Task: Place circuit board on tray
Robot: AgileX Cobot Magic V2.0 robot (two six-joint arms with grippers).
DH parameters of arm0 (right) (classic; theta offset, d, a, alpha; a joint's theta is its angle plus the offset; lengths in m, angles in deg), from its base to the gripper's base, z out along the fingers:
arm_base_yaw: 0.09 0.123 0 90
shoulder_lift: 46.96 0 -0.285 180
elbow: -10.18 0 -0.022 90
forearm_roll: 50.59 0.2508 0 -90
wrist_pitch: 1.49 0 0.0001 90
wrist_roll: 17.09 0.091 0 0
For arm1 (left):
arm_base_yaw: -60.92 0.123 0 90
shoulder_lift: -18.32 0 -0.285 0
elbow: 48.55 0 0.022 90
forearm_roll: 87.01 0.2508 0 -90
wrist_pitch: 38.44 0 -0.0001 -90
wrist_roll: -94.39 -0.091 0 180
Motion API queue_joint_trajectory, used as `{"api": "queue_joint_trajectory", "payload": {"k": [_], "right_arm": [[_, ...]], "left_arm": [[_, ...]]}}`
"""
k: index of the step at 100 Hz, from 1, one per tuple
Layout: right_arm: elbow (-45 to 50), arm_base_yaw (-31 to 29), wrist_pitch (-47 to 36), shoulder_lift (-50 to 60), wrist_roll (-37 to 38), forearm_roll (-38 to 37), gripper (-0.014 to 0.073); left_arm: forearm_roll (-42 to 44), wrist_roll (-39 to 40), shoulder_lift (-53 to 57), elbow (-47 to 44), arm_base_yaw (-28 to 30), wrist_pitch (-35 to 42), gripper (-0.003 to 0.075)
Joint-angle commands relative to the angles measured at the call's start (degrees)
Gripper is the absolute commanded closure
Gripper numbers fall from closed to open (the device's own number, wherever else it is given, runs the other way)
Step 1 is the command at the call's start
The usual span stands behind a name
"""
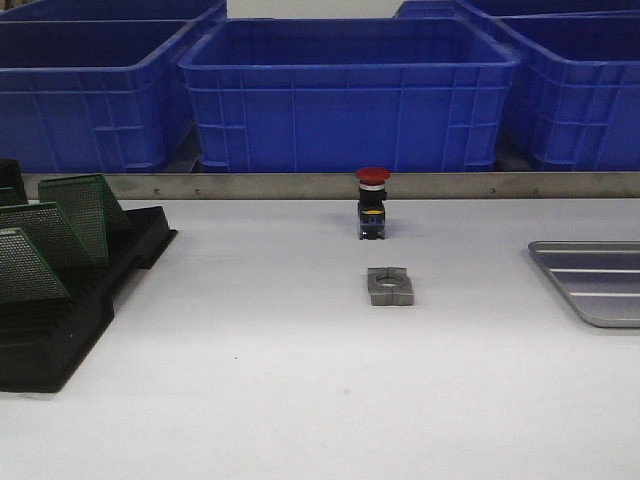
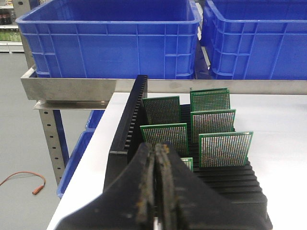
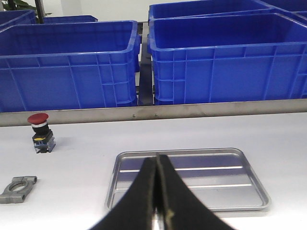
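Observation:
Several green perforated circuit boards (image 2: 165,108) stand upright in a black slotted rack (image 2: 124,129) at the table's left; they also show in the front view (image 1: 85,212). My left gripper (image 2: 156,149) is shut and empty, just short of the nearest boards. The silver tray (image 3: 230,175) lies empty on the white table at the right, partly cut off in the front view (image 1: 595,280). My right gripper (image 3: 157,159) is shut and empty, held well above table height, back from the tray. Neither gripper shows in the front view.
A red-capped push-button switch (image 1: 372,202) stands mid-table at the back, with a small grey metal clamp block (image 1: 390,286) in front of it. Big blue plastic bins (image 1: 345,95) line a metal rail (image 1: 300,186) behind the table. The rack sits close to the table's left edge.

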Motion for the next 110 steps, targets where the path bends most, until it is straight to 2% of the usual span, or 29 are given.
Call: {"api": "queue_joint_trajectory", "payload": {"k": [1,45,75,82,110], "right_arm": [[-0.7,0.0,-4.3,1.5,-0.3,-0.7,0.0656],[-0.7,0.0,-4.3,1.5,-0.3,-0.7,0.0656],[-0.7,0.0,-4.3,1.5,-0.3,-0.7,0.0656],[-0.7,0.0,-4.3,1.5,-0.3,-0.7,0.0656],[-0.7,0.0,-4.3,1.5,-0.3,-0.7,0.0656]], "left_arm": [[-0.2,0.0,1.8,-2.6,0.0,4.8,0.0741],[-0.7,0.3,1.8,-2.6,0.0,6.0,0.0741],[-0.7,0.0,1.8,-2.0,0.0,20.3,0.0741],[-0.5,0.0,1.8,-0.1,0.0,17.8,0.0741],[-0.5,0.0,0.5,14.0,0.0,-1.3,0.0741]]}}
